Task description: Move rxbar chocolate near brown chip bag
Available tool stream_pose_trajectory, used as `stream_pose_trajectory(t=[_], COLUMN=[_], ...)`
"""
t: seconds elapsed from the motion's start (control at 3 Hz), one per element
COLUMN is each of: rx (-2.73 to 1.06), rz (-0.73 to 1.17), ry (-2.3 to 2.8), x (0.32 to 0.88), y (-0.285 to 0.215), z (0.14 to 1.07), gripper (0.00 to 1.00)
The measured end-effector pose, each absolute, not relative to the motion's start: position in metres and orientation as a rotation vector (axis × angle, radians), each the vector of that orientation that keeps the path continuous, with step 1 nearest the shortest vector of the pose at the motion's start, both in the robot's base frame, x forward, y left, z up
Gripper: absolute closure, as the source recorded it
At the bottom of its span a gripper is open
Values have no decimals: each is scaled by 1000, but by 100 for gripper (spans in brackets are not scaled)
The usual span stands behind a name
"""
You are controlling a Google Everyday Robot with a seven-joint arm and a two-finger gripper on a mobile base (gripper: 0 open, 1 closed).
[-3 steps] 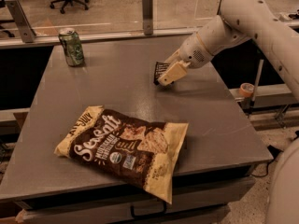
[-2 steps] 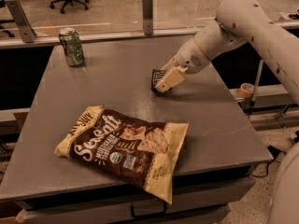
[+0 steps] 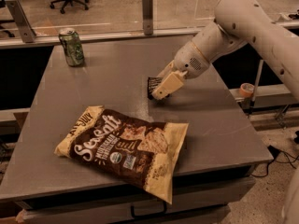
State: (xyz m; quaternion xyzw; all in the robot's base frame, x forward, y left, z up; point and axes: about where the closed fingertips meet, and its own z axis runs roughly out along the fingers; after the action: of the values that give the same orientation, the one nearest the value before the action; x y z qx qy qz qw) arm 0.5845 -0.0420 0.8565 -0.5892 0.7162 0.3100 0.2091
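Observation:
The brown chip bag (image 3: 124, 148) lies flat on the front half of the grey table (image 3: 84, 87), dark brown with cream ends and white script. My gripper (image 3: 161, 88) is at the table's middle right, behind the bag. It is shut on the rxbar chocolate (image 3: 153, 86), a small black wrapper that sticks out to the left of the fingers and hangs close over the tabletop. Most of the bar is hidden by the near finger.
A green can (image 3: 72, 47) stands upright at the table's back left corner. A glass barrier with metal posts (image 3: 147, 13) runs behind the table. An orange tape roll (image 3: 246, 89) sits on a ledge to the right. Office chairs stand far behind.
My gripper has carried the rxbar chocolate forward and to the left, closer to the brown chip bag. The bag and the can have not moved.

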Motion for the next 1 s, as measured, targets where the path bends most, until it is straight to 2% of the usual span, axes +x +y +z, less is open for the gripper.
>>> stream_pose_trajectory(t=[0.33, 0.67, 1.0], rx=[-1657, -1662, -1670], rz=[921, 952, 977], ry=[1988, 2001, 2009], x=[565, 553, 546], y=[-35, -31, -27], z=[865, 866, 865], gripper=[100, 82, 59])
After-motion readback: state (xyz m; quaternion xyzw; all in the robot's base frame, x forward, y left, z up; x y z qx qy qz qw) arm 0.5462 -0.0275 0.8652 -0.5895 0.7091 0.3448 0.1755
